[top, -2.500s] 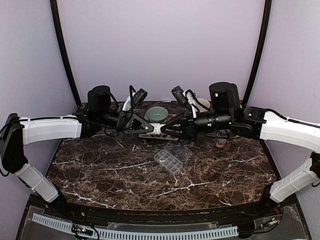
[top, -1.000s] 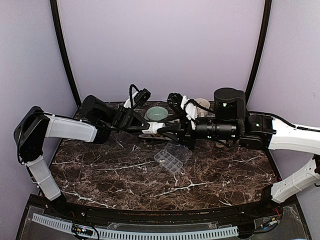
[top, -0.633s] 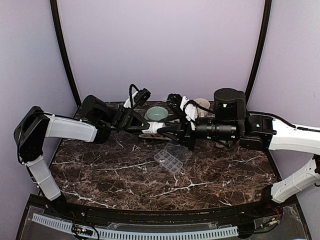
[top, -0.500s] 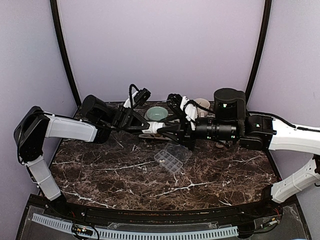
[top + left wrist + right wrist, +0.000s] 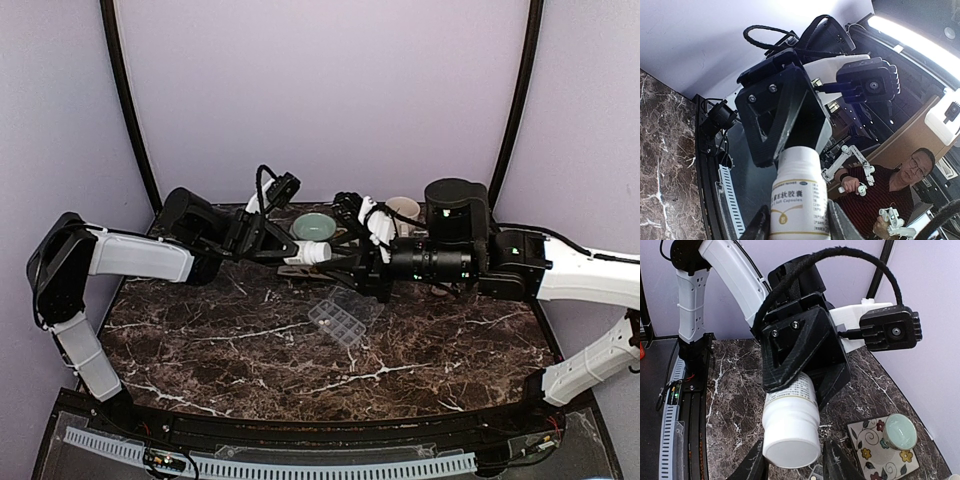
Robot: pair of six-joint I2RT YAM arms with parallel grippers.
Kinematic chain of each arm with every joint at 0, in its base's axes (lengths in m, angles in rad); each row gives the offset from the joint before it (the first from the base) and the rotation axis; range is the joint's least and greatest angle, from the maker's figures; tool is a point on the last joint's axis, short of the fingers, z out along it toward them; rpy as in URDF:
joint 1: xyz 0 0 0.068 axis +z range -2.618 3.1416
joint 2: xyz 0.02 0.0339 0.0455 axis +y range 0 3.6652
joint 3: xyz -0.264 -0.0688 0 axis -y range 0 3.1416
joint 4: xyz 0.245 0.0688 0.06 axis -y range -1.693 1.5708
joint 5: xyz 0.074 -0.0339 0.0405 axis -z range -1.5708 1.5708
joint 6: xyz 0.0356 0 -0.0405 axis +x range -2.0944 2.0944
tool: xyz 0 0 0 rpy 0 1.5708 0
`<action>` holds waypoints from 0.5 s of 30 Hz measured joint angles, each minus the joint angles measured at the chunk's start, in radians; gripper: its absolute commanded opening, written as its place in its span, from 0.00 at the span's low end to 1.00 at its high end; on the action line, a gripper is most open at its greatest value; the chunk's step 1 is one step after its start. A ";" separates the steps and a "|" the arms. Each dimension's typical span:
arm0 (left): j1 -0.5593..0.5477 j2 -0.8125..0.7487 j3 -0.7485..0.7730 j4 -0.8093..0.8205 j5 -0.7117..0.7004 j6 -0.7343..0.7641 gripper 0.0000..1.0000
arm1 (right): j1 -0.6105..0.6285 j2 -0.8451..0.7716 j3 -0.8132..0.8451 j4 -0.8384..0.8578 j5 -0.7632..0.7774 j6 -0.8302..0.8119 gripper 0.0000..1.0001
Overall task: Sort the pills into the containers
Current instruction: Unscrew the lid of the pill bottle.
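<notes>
My left gripper (image 5: 799,223) clamps the bottle (image 5: 799,185), lower centre; my right gripper (image 5: 794,463) straddles its cap (image 5: 791,440), but I can't tell if it grips.

My left arm (image 5: 130,258) and right arm (image 5: 585,272) reach inward, meeting head-on. The left gripper (image 5: 303,256) clamps a white bottle (image 5: 790,430). The right gripper (image 5: 328,257) has its fingers (image 5: 752,466) flanking the bottle's end, contact unclear.

The table (image 5: 430,350) is polished dark brown marble with white veins. The pill box (image 5: 338,322) is clear, shiny plastic. The white bottle (image 5: 792,432) is smooth plastic with a glossy printed label. The bowl (image 5: 313,227) looks like glazed ceramic. The left arm's shell (image 5: 135,258) is smooth white plastic.
</notes>
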 measured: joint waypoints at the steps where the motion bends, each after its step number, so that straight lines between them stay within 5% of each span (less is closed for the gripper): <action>1: 0.000 -0.003 0.001 -0.002 0.000 0.005 0.00 | 0.000 0.000 0.000 -0.001 0.002 0.000 0.37; 15: -0.014 -0.060 0.001 -0.115 0.023 0.138 0.00 | -0.014 0.000 0.000 -0.030 0.051 0.029 0.50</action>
